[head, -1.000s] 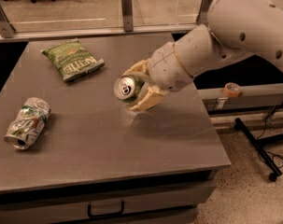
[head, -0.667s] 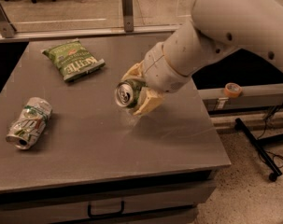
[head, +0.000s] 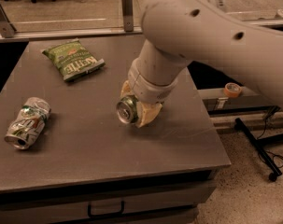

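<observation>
At the near face of the table (head: 85, 146) a thin, dark, bow-shaped drawer handle (head: 106, 211) is seen on a flat drawer front, and speckled, pebbly floor (head: 246, 197) is seen past the table's near right corner. The table top is a broad, matte grey slab with a smooth, faintly scuffed surface and squared edges. Toward the left edge of the table a crushed can (head: 27, 123) is laid on its side, its thin metal wall crumpled and dented, printed in white, green and red, with its dark open mouth turned to the near side. Over the middle of the table the gripper (head: 134, 110) is found, its blunt, cream-coloured fingers (head: 149, 115) opening around a silver can (head: 127, 110); the can is on its side, smooth and cylindrical, with its round, shiny lid turned toward the near left. The can is low over the table, and whether it touches the top cannot be told. Above the gripper a thick, rounded arm (head: 211, 36) of smooth, pale plastic is carried off past the right edge of the table. Toward the far left of the table a green chip bag (head: 74, 59) is laid flat, its glossy, puffed film creased at the sealed ends. Beyond the right edge of the table, lower down, a small orange roll of tape (head: 232, 89) is set on a pale ledge, and the thin tubular legs of a black stand (head: 260, 148) are spread on the floor. Behind the far edge of the table an upright, flat-sided metal post (head: 127, 3) is fixed to a rail.
</observation>
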`<state>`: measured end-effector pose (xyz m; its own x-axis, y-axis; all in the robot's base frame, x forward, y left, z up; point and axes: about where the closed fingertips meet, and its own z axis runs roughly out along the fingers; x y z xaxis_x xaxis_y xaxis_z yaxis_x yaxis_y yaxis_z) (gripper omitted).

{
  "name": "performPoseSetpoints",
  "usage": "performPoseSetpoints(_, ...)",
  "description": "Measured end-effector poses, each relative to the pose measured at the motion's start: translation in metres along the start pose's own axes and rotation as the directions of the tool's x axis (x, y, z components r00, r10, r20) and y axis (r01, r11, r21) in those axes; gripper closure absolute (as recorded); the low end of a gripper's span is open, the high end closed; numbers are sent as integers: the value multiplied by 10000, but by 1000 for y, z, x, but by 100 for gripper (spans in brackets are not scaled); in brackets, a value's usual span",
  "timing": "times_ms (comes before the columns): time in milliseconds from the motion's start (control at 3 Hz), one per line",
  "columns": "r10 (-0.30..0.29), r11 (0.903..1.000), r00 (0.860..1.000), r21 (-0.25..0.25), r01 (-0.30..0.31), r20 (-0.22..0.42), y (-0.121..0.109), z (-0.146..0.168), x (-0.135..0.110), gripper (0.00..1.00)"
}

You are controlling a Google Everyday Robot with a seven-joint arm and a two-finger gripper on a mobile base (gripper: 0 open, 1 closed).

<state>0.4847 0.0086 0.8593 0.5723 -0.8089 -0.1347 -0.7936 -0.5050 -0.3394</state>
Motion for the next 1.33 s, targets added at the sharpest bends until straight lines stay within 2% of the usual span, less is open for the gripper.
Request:
performPoseSetpoints(333,-437,9970,9941,-686,369,-997,7,12,3,36)
performPoseSetpoints(667,-442,9918,9913,-1247,286,-1236,10,15,6,12)
performPoseSetpoints(1000,-254,9862,9929,-1653,60,-1158,11,15,9,0)
performPoseSetpoints(1333,165,9822,9961,-1849,-324,-869,9,10,12,0)
